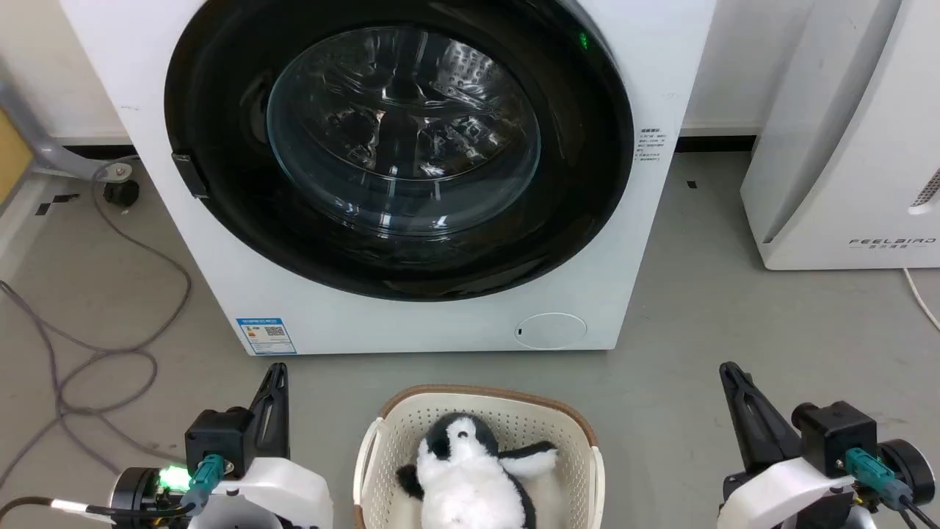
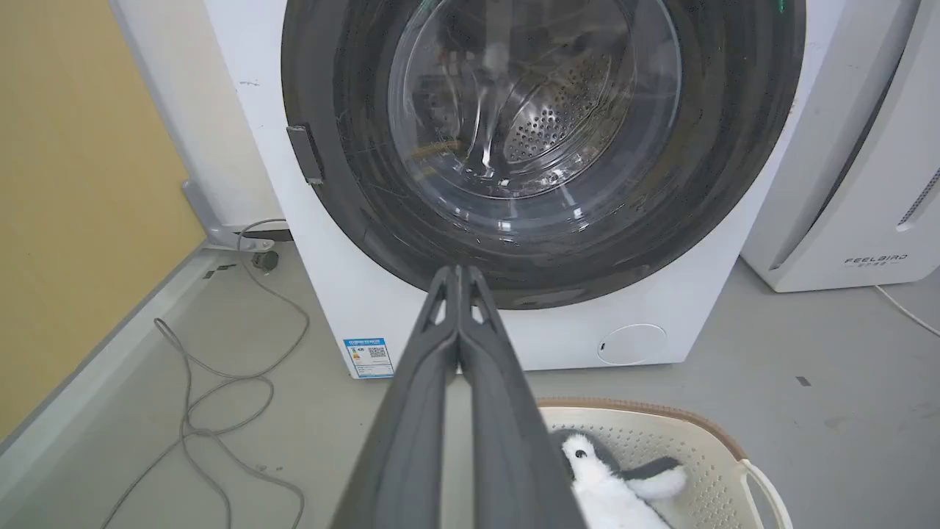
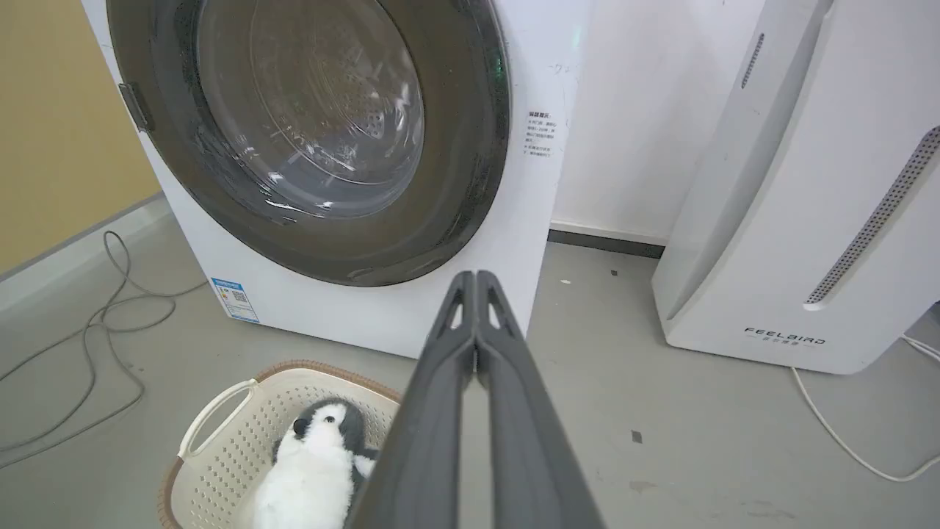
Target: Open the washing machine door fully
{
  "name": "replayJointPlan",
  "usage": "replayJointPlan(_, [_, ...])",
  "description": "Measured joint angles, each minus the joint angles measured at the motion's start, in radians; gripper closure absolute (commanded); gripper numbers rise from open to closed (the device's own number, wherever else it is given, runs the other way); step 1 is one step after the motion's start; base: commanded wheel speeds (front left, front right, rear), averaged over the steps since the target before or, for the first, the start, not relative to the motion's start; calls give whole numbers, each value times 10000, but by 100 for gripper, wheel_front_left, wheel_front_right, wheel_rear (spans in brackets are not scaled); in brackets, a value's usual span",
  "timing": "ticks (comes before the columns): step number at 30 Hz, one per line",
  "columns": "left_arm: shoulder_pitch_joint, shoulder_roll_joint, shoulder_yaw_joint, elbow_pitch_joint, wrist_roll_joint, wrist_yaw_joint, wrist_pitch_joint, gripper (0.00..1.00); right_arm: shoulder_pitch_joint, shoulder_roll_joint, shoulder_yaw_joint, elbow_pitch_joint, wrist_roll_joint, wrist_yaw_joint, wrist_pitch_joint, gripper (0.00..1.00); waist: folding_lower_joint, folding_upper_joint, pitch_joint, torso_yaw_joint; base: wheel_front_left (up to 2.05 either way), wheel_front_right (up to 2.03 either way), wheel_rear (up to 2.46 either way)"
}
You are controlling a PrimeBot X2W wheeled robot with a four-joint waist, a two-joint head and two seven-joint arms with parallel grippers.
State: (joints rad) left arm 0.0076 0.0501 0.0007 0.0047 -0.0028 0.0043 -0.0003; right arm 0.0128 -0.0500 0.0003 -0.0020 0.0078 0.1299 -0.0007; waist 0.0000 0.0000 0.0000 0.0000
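The white washing machine (image 1: 411, 323) stands straight ahead on the floor, its round glossy black door (image 1: 587, 191) lying flat against the front. The door's small black side tab (image 1: 189, 175) sits on its left rim, the same tab (image 2: 305, 153) at upper left in the left wrist view. My left gripper (image 2: 459, 273) is shut with nothing in it, low and well short of the machine (image 2: 558, 334). My right gripper (image 3: 476, 279) is shut and empty too, off to the right of the door (image 3: 455, 184). In the head view both grippers rest near the bottom corners, left (image 1: 275, 371) and right (image 1: 728, 369).
A cream laundry basket (image 1: 396, 422) holding a plush penguin (image 1: 470, 477) sits on the floor between my arms. A white slanted appliance marked FEELBIRD (image 1: 844, 147) stands to the right. Grey cables (image 1: 110, 353) loop over the floor at the left, beside a yellow panel (image 2: 81, 184).
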Motion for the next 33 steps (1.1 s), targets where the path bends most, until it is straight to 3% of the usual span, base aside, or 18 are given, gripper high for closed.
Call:
replayJointPlan(17, [0, 0, 2, 0, 0, 0, 0, 100, -3, 0, 0, 0, 0, 0, 0, 100, 0, 0, 0, 0, 0, 0, 0])
replayJointPlan(18, [0, 0, 2, 4, -2, 10, 0, 0, -1, 0, -2, -2, 4, 0, 0, 0, 0, 0, 0, 0, 0, 0, 0])
replayJointPlan(33, [0, 0, -134, 12, -6, 146, -184, 0, 3, 0, -61, -111, 290, 0, -159, 0, 0, 0, 34, 0, 0, 0, 0])
